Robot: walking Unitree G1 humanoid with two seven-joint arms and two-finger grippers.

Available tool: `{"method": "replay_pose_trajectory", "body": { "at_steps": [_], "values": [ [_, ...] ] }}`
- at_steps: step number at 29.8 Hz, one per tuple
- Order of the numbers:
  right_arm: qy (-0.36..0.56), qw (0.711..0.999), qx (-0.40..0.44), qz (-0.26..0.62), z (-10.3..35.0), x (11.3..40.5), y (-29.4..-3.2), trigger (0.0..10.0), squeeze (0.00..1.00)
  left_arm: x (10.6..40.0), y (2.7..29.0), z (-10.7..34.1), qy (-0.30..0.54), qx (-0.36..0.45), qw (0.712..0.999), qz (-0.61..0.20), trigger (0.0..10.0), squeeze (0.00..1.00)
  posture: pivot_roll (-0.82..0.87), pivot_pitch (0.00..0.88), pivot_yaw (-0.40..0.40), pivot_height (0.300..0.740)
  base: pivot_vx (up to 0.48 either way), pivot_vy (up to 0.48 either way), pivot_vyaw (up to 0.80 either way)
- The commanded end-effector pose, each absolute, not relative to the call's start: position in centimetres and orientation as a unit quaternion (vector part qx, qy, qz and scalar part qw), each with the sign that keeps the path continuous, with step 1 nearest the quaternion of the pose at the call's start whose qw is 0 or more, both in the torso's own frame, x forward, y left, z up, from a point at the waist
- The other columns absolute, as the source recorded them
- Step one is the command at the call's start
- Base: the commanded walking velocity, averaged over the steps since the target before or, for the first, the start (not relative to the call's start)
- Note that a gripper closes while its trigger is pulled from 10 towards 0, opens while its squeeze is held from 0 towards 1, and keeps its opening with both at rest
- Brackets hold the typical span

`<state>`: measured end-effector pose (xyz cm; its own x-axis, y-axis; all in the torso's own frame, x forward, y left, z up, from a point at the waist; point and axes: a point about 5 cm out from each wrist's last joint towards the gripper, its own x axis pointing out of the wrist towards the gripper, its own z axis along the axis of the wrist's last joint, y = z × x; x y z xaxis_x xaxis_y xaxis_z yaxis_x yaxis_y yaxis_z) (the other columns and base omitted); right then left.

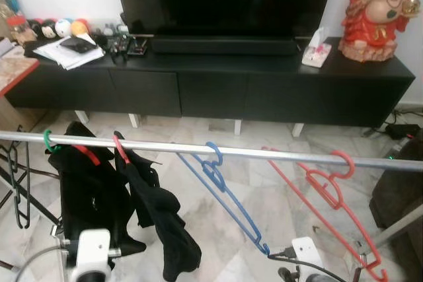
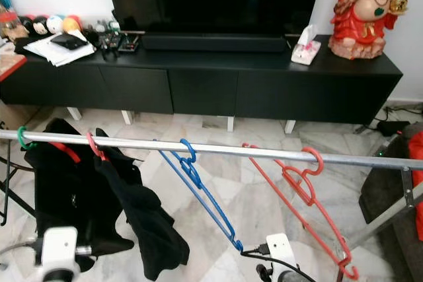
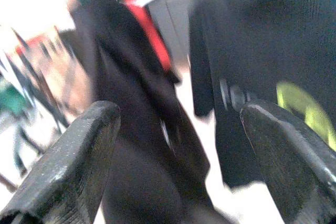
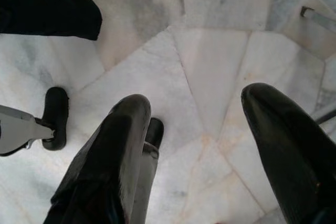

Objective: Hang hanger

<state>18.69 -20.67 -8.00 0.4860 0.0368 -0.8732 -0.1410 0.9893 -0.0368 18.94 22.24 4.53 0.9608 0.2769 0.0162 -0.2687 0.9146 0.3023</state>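
A silver rail runs across in front of me. An empty blue hanger and an empty red hanger hang from it, both tilted down to the right. To the left, two black garments hang, one on a green-hooked hanger and one on a red hanger. My left gripper is open and faces the black garments at close range, in a blurred picture. Over the marble floor my right gripper stands open with nothing between its fingers. Both wrists sit low, below the rail.
A long black TV cabinet with a TV stands behind the rail, carrying a red statue, a tissue box and papers. Dark wire hangers hang at far left. A rack leg with black feet lies near the right gripper.
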Motion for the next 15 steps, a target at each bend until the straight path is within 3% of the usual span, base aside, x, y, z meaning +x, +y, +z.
{"method": "replay_pose_trajectory", "body": {
  "at_steps": [1, 8, 13, 15],
  "values": [
    [0.501, 0.862, -0.050, 0.053, -7.9, 18.8, -20.6, 10.0, 0.00, 18.9, 22.3, 5.3, 0.006, 0.163, 0.976, 0.146, 10.0, 0.00, -0.01, 0.000, 0.025, 0.740, 0.000, 0.000, 0.00],
    [0.502, 0.862, -0.052, 0.054, -7.9, 18.8, -20.6, 10.0, 0.00, 17.5, 21.0, 8.3, -0.009, 0.157, 0.977, 0.142, 10.0, 0.00, -0.01, 0.000, 0.026, 0.740, 0.000, 0.000, 0.00],
    [0.502, 0.862, -0.053, 0.056, -7.9, 18.9, -20.6, 10.0, 0.00, 17.9, 19.2, 8.9, 0.015, 0.095, 0.991, 0.096, 10.0, 0.00, 0.00, 0.000, 0.023, 0.740, 0.000, 0.000, 0.00],
    [0.501, 0.862, -0.054, 0.058, -7.9, 18.9, -20.5, 10.0, 0.00, 19.4, 18.0, 9.4, 0.027, 0.052, 0.996, 0.061, 10.0, 0.00, -0.01, 0.000, 0.024, 0.740, 0.000, 0.000, 0.00]
  ]
}}
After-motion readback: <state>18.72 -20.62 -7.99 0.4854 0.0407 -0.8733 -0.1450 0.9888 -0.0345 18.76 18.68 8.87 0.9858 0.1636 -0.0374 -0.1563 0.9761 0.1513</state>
